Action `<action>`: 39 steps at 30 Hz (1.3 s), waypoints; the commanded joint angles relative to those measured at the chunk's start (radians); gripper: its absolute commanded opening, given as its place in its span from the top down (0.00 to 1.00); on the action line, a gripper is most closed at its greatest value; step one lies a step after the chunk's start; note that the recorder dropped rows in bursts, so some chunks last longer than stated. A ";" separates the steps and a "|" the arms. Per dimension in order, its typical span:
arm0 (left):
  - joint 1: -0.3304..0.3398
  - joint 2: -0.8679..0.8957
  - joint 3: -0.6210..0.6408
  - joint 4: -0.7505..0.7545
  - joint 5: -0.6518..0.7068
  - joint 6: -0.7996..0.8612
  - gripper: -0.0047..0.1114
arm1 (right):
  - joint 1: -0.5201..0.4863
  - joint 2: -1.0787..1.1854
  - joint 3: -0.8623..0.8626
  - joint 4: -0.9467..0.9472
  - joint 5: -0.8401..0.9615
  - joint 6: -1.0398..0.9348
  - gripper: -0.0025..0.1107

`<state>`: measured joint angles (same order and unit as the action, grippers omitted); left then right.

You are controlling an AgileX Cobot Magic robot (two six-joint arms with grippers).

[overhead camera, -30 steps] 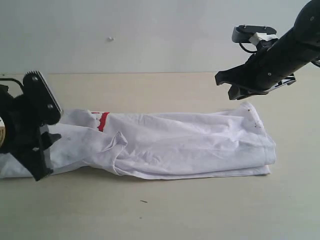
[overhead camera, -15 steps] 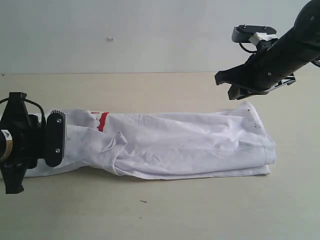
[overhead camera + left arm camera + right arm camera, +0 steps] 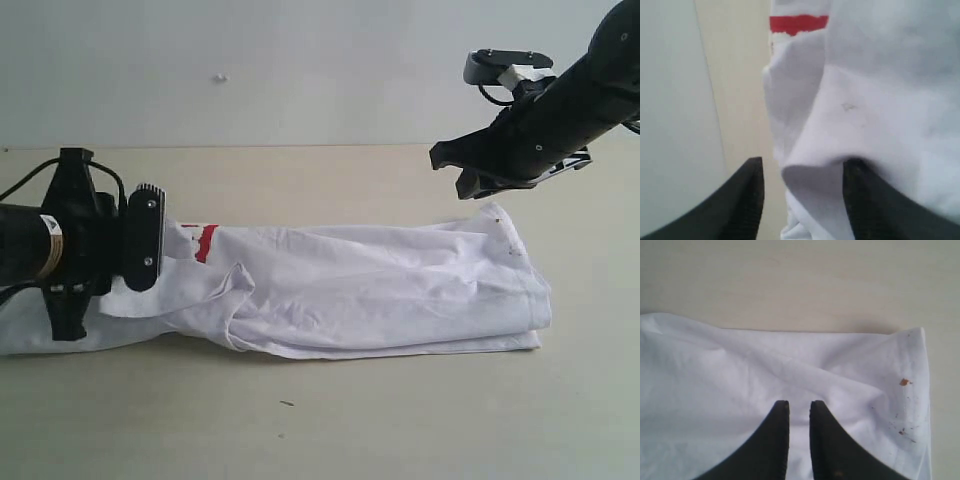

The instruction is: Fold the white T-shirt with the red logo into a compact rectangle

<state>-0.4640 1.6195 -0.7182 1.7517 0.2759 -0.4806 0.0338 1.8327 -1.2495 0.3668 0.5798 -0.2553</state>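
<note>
Now the bench (image 3: 400, 430) is carrying the shirt (image 3: 370, 290), which is lying as a long, rumpled band across its middle, running parallel to the near edge. The logo (image 3: 205, 240) is showing only as a red sliver near the end toward the left edge.

The left tool (image 3: 802, 172) is hovering well above that end, its jaws standing apart over a raised fold. Both fingers are standing clear of the cloth, so nothing is being gripped. The right tool (image 3: 798, 405) is hovering above the opposite end, toward the far edge, jaws nearly together and empty.

Likely the band is about to be folded end over end. To do that well, the left tool should be biting deep enough to catch every layer before closing. Then it should be lifting clear of the bench and laying the end squarely over the rest.
</note>
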 commanded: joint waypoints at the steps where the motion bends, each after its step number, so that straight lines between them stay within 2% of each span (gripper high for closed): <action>1: 0.028 0.000 -0.055 -0.007 0.055 -0.208 0.53 | 0.001 -0.004 -0.006 -0.006 -0.007 -0.009 0.83; 8: 0.211 0.000 -0.075 -0.007 -0.008 -0.455 0.53 | 0.001 -0.004 -0.006 -0.006 -0.005 -0.009 0.83; 12: 0.243 -0.003 -0.115 -0.007 -0.001 -0.631 0.54 | 0.001 -0.004 -0.006 -0.006 -0.005 -0.009 0.83; 16: 0.243 -0.028 -0.143 -0.007 -0.020 -0.769 0.56 | 0.001 -0.004 -0.006 -0.006 -0.005 -0.009 0.83; 17: 0.241 -0.041 -0.143 -0.010 -0.049 -0.778 0.58 | 0.001 -0.004 -0.006 -0.006 -0.005 -0.009 0.83; 20: 0.241 -0.099 -0.143 -0.063 -0.224 -0.805 0.73 | 0.001 -0.004 -0.006 -0.006 -0.007 -0.010 0.83; 23: 0.241 -0.143 -0.143 -0.044 -0.509 -0.807 0.88 | 0.001 -0.004 -0.006 -0.006 -0.005 -0.010 0.83; 25: 0.241 -0.146 -0.133 -0.007 -0.643 -0.855 0.88 | 0.001 -0.004 -0.006 -0.006 0.000 -0.010 0.83; 27: 0.241 -0.139 -0.101 -0.007 -0.687 -0.866 0.78 | 0.001 -0.004 -0.006 -0.006 0.002 -0.010 0.83; 31: 0.197 -0.125 -0.018 -0.007 -0.613 -0.745 0.40 | 0.001 -0.004 -0.006 -0.006 0.020 -0.010 0.83; 32: 0.175 -0.125 0.004 -0.007 -0.563 -0.711 0.36 | 0.001 -0.004 -0.006 -0.004 0.021 -0.010 0.83; 37: -0.027 -0.095 0.085 -0.007 -0.259 -0.478 0.50 | 0.001 -0.004 -0.006 -0.004 0.014 -0.010 0.83; 39: -0.085 -0.070 0.098 -0.007 -0.178 -0.458 0.49 | 0.001 -0.004 -0.006 -0.004 0.012 -0.010 0.83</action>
<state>-0.4661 1.5234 -0.6432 1.7516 -0.0394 -1.0024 0.0338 1.8327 -1.2495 0.3668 0.6010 -0.2591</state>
